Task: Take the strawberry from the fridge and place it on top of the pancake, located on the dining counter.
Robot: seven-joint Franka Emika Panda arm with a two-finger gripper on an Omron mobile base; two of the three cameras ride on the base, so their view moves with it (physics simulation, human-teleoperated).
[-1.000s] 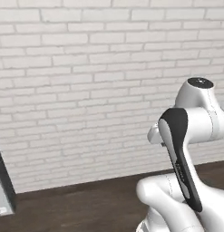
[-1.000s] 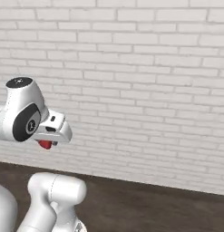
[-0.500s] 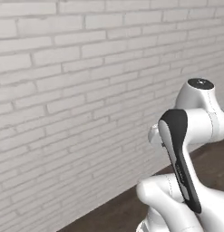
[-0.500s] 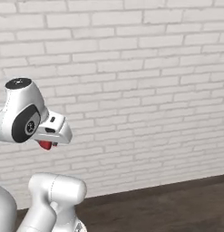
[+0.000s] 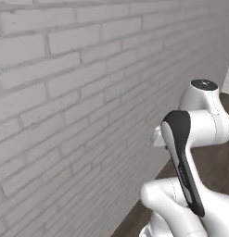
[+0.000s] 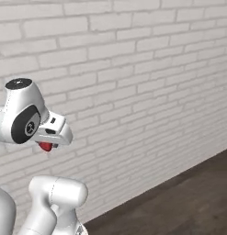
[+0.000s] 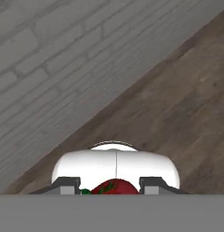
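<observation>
The strawberry point(image 7: 114, 187), small and bright red with a bit of green, sits pinched between my two dark fingertips at the bottom of the hand view; my gripper point(image 7: 111, 186) is shut on it. From the right base view, the strawberry point(image 6: 45, 146) peeks out red under the white hand point(image 6: 53, 133), which is tucked close to the arm. The fridge, the pancake and the dining counter are out of view.
A pale brick wall point(image 6: 133, 82) stands close in front, wall point(image 5: 65, 102) running off to the right. Dark wooden floor point(image 6: 179, 202) stretches along its foot, floor point(image 7: 177, 113) seen slanted by the hand camera.
The whole scene has swept sideways as the base turns; the wall now looms nearer and slants, and the grey object at left is gone. Arm pose and grip are unchanged.
</observation>
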